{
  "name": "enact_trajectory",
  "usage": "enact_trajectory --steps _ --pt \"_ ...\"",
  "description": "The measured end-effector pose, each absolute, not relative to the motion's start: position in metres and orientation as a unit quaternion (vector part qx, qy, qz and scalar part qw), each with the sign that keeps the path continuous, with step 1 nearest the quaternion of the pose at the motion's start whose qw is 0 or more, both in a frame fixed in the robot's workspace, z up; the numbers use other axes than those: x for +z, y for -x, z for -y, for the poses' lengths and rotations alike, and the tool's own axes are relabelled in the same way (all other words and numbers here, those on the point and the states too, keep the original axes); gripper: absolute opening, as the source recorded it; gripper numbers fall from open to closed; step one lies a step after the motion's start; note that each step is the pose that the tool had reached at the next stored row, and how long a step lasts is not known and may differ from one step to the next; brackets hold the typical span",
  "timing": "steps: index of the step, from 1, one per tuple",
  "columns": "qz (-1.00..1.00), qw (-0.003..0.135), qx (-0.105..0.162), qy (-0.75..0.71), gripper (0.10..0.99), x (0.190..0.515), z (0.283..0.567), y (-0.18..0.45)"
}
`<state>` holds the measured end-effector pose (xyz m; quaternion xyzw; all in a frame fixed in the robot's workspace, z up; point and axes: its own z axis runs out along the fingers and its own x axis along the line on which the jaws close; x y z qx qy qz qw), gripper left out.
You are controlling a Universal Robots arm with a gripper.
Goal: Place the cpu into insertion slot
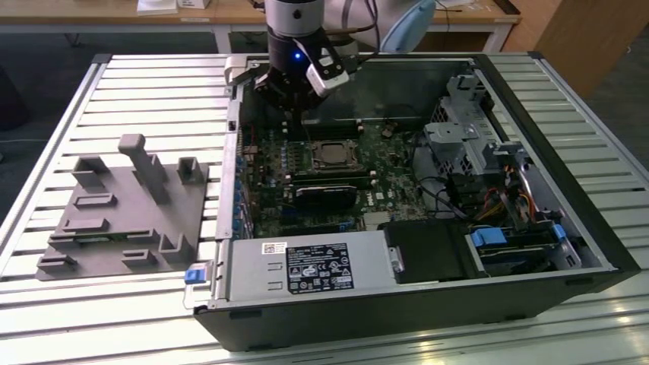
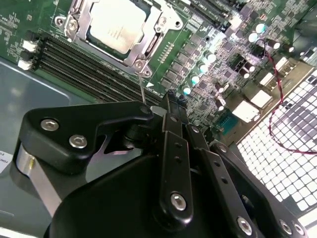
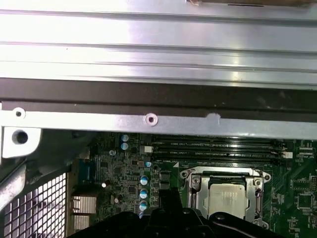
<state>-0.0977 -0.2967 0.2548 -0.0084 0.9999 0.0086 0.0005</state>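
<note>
Item: cpu (image 2: 115,25), lying silver face up inside the slot (image 2: 148,47) on the green board (image 2: 218,49); placement judged done or all but done. Gripper (image 1: 294,108): pointed down into the open case (image 3: 148,119), hanging above the board beside the slot on its far-wall side, apart from the cpu and holding nothing visible. Jaw state: shut. Thin lever (image 2: 142,89): stands upright off the slot's corner, close under the gripper. Any further move calls for clearance from that lever and the case wall.
</note>
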Motion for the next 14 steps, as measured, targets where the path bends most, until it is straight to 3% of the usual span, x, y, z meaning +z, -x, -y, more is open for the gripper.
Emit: enact_trajectory --steps 14 --pt "-1.000 0.001 0.009 0.008 0.106 0.2527 0.2899 0.0955"
